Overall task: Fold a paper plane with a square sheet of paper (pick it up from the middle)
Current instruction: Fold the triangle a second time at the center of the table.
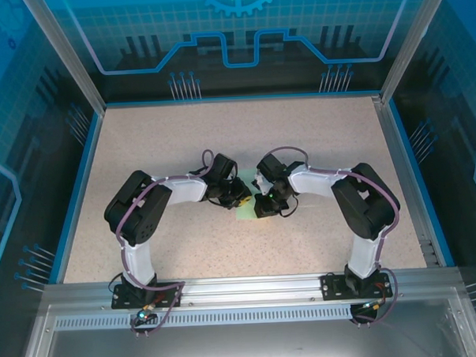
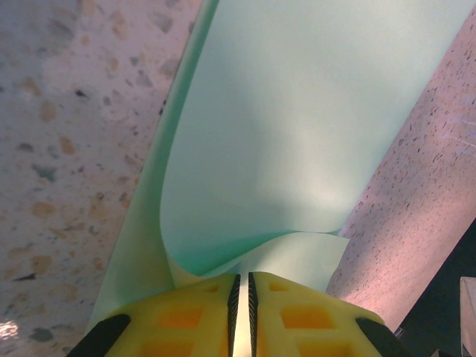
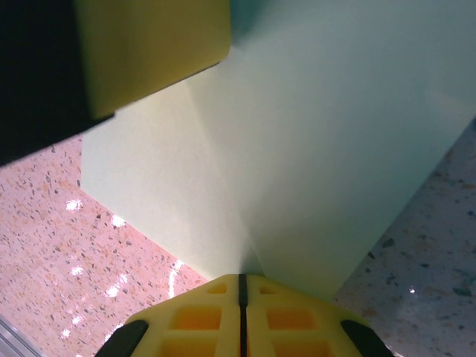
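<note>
The square sheet of paper [image 1: 245,212] is pale mint green and sits between both grippers at the table's middle. My left gripper [image 2: 241,277] is shut on the sheet of paper [image 2: 297,134], which passes between its yellow fingers and curls upward in front of them. My right gripper [image 3: 242,277] is shut on the paper's [image 3: 312,149] edge, where a fold crease runs into its tips. From above, the left gripper [image 1: 240,200] and right gripper [image 1: 264,205] almost touch and cover most of the sheet. A finished paper plane is out of view.
The speckled beige table [image 1: 181,133] lies bare around the arms, bounded by blue rails and glass walls. A yellow finger [image 3: 149,44] of the left gripper hangs close above the paper in the right wrist view.
</note>
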Tool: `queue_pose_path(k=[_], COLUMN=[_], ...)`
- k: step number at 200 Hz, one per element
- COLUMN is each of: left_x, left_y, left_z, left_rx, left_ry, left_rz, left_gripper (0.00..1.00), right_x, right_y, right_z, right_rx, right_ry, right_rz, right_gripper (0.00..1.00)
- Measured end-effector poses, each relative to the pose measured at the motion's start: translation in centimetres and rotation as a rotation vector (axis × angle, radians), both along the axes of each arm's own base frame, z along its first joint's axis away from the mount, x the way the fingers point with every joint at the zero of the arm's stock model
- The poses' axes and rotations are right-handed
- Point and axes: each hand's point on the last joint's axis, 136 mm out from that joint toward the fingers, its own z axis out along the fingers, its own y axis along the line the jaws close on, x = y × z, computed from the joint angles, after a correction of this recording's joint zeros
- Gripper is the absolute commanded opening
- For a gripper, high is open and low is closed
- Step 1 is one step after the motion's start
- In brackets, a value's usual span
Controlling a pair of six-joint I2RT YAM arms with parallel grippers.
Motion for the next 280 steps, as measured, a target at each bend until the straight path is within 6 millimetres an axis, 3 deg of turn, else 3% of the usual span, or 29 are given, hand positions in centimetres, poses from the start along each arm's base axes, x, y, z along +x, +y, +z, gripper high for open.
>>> queue_pose_path(k=[102,280], left_x=[0.0,0.0], left_y=[0.0,0.0], left_z=[0.0,-0.1], left_rx=[0.001,0.001], left_ry=[0.001,0.005], left_rz=[0.0,-0.002], left_gripper=[0.16,0.16], right_x=[0.5,0.4], right_y=[0.3,-0.7], right_z=[0.7,-0.3], right_rx=[0.026,0.099], right_ry=[-0.013,0.014], right_rz=[-0.006,-0.047], right_gripper=[0.08,0.08])
